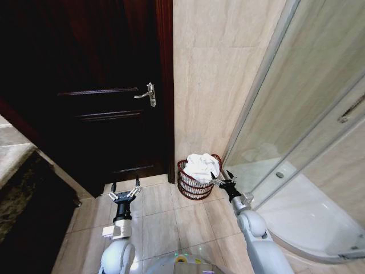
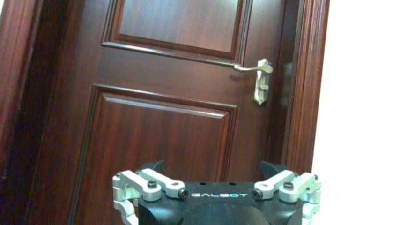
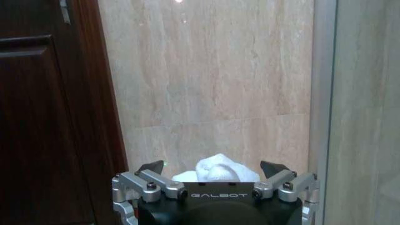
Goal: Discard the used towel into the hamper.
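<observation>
Against the tiled wall, between the dark wood door (image 1: 108,85) and the glass shower enclosure (image 1: 296,148), sits the hamper (image 1: 197,181) w/ the white towel (image 1: 201,165) heaped inside, mound rising above the rim. Right gripper (image 1: 220,177) hangs just beside the hamper's rim on the shower side, fingers spread apart, nothing btwn them; its wrist view shows the towel (image 3: 220,169) bulging just past the open fingertips. Left gripper (image 1: 125,193) waits off to the left over the floor tiles (image 1: 159,217), near the door, fingers also apart & empty.

Judging by this, the drop looks done; step in hand is prob. clearing the arm away. To do that well: keep fingers wide so no fabric snags, lift up & back rather than sideways, since the rim is close and the basket looks light enough to tip. Watch the glass panel on the right. Towel sits high, so a nudge could spill it over the edge.
</observation>
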`<state>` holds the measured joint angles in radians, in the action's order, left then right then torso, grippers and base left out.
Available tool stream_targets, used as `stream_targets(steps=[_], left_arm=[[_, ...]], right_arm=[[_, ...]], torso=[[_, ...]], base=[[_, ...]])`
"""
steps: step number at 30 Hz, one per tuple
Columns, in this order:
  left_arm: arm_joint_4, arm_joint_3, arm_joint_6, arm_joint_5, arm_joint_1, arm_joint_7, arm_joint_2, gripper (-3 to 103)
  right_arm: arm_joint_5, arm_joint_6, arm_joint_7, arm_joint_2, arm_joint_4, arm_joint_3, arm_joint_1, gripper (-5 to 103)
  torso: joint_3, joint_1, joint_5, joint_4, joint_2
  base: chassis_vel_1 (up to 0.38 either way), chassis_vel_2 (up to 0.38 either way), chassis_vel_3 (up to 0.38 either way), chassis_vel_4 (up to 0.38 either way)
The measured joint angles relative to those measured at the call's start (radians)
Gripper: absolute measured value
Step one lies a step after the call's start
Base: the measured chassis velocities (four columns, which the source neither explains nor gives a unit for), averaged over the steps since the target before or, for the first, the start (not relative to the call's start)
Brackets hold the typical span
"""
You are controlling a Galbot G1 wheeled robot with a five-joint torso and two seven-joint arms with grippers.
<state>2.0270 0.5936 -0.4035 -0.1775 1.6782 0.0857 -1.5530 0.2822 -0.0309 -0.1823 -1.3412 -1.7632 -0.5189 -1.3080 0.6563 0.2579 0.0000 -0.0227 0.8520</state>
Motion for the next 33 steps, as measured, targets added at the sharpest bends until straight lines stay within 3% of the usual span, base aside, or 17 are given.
stream_targets(steps=[11,14,15,20,26,33], left_arm=[[0.009,-0.001,0.004,0.005,0.002,-0.001,-0.003,100],[0.010,-0.002,0.004,0.011,0.003,-0.001,-0.006,100],[0.010,-0.002,0.004,0.011,0.003,-0.001,-0.006,100],[0.013,0.002,0.010,0.020,0.007,-0.001,-0.008,100],[0.018,-0.001,0.021,0.032,0.007,-0.001,-0.008,100],[0.014,-0.004,0.023,0.055,0.006,-0.001,-0.024,100]], right_arm=[[-0.003,-0.011,-0.006,0.006,-0.011,0.007,-0.005,100],[0.013,-0.105,-0.055,0.019,-0.025,0.005,0.001,100],[0.013,-0.105,-0.055,0.019,-0.025,0.005,0.001,100],[0.077,-0.305,-0.076,0.067,-0.002,0.030,0.044,100],[0.099,-0.326,-0.098,0.091,0.133,0.061,0.150,100],[0.053,-0.298,-0.139,0.076,0.344,0.102,0.293,100]], torso=[[0.003,0.003,0.0004,0.0002,0.004],[0.004,0.004,0.0002,0.0001,0.004],[0.004,0.004,0.0002,0.0001,0.004],[0.004,0.003,0.0001,-0.0001,0.007],[0.004,0.003,0.0002,-0.0001,0.008],[0.005,0.004,0.0001,0.0001,0.008]], base=[[-0.178,0.177,0.180,-0.174],[-0.169,0.176,0.178,-0.174],[-0.141,0.177,0.160,-0.120],[-0.036,0.033,0.013,-0.023],[0.060,-0.045,-0.042,0.046],[0.000,0.000,0.000,0.000]])
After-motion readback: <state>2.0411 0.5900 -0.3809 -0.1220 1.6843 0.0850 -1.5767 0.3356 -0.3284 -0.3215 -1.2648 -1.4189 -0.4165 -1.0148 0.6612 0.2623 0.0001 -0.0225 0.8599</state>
